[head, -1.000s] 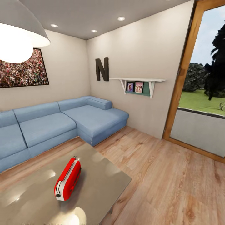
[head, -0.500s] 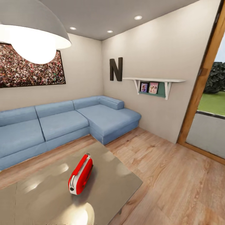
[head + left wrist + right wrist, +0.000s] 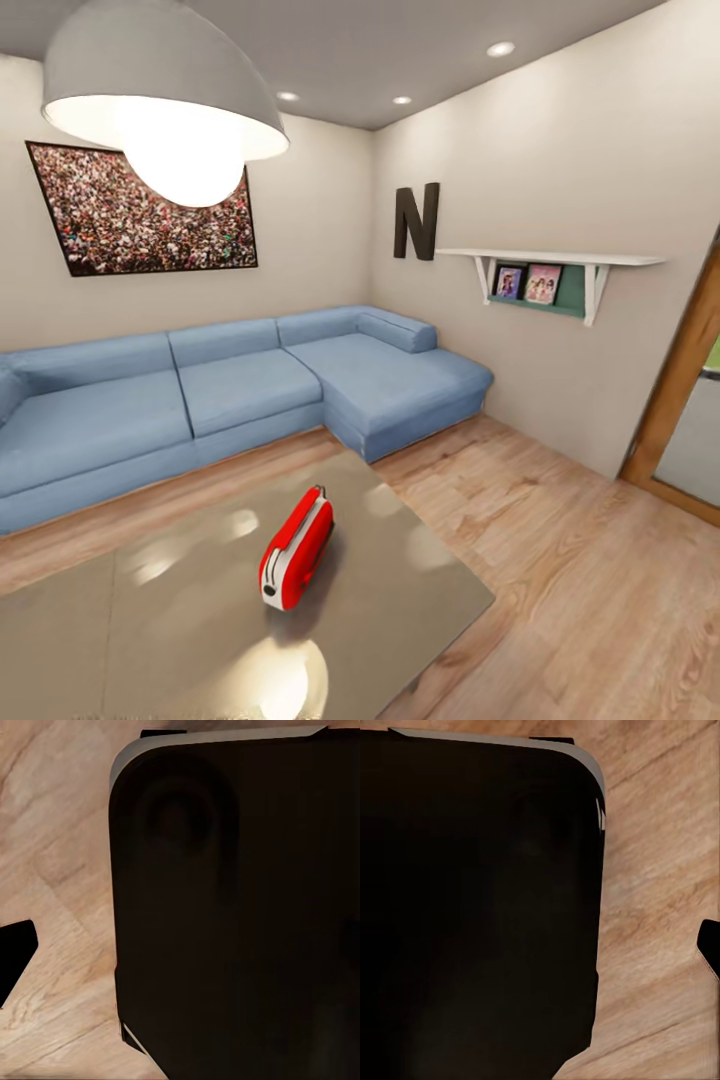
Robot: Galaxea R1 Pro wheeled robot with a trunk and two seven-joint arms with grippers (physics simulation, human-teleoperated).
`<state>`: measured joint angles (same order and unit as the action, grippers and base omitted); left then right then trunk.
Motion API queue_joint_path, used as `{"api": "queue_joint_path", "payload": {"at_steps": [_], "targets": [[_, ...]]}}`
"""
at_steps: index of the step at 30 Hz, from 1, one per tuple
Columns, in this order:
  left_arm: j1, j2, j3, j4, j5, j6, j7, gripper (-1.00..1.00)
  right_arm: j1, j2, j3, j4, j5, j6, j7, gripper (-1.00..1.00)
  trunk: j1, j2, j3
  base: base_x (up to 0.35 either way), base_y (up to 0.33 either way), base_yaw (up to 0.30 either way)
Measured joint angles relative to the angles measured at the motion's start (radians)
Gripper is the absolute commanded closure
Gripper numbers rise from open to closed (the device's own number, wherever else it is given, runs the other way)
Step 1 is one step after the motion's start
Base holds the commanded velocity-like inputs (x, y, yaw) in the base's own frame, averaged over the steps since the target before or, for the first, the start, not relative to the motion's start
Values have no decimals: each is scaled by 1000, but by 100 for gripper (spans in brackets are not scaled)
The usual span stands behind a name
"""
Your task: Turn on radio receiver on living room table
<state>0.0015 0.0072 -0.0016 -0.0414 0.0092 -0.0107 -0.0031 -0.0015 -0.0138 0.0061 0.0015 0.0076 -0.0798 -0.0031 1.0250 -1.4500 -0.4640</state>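
My claws I cannot judge: both wrist views look down past a broad dark rounded body at wood flooring, with a small dark tip at the frame edge, and nothing tells me how far either pair of fingers stands apart or whether they hold anything. From my head I look across the living room, with the blue corner sofa (image 3: 230, 400) against the far walls and a white dome pendant lamp (image 3: 165, 85) hanging near the camera. The radio receiver (image 3: 297, 549) lies on the table (image 3: 400, 600), near the middle of its glossy grey top, one narrow white-trimmed end turned toward me and the red handle strip along its upper edge. I judge that I am at the approach step, not yet reaching. The next move calls for closing in on the table, bringing an arm forward into sight, and finding the radio's switch, which I cannot make out from here.
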Motion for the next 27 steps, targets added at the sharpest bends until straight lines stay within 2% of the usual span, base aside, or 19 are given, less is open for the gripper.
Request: {"api": "queue_joint_path", "payload": {"at_steps": [27], "targets": [[0, 0, 0, 0, 0, 0, 0, -100, 0, 1, 0, 0, 2, 0, 1, -100, 0, 0, 0, 0, 0, 269]]}}
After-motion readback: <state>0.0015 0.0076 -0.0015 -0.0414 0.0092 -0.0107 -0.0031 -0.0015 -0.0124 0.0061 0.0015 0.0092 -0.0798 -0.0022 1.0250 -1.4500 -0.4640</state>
